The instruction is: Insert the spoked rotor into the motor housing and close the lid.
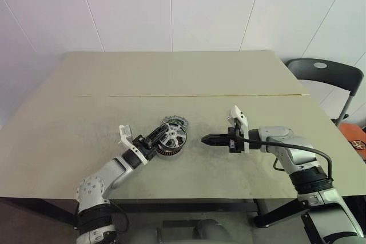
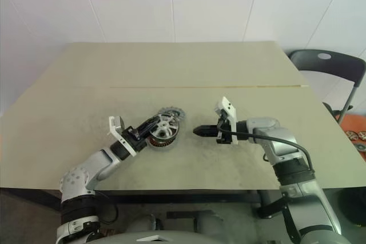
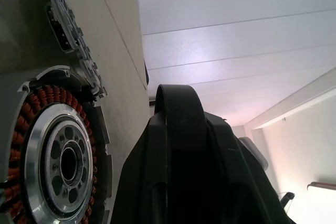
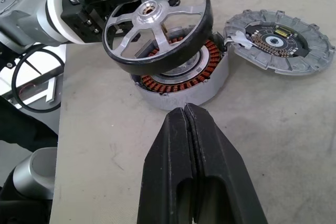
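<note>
The rotor (image 4: 157,22), tilted, sits just above the housing (image 4: 181,80), apparently not seated, pinched by the left gripper (image 1: 153,140). The lid (image 4: 279,36) lies beside the housing. The right gripper (image 4: 187,124), fingers pressed together, hangs nearby.

light: bright, even | shadows: soft | glare: pale wall (image 3: 236,40) washed out | focus: sharp

left fingers (image 1: 153,140) hold spoked rotor (image 1: 172,137) | over motor housing (image 1: 167,151)
</note>
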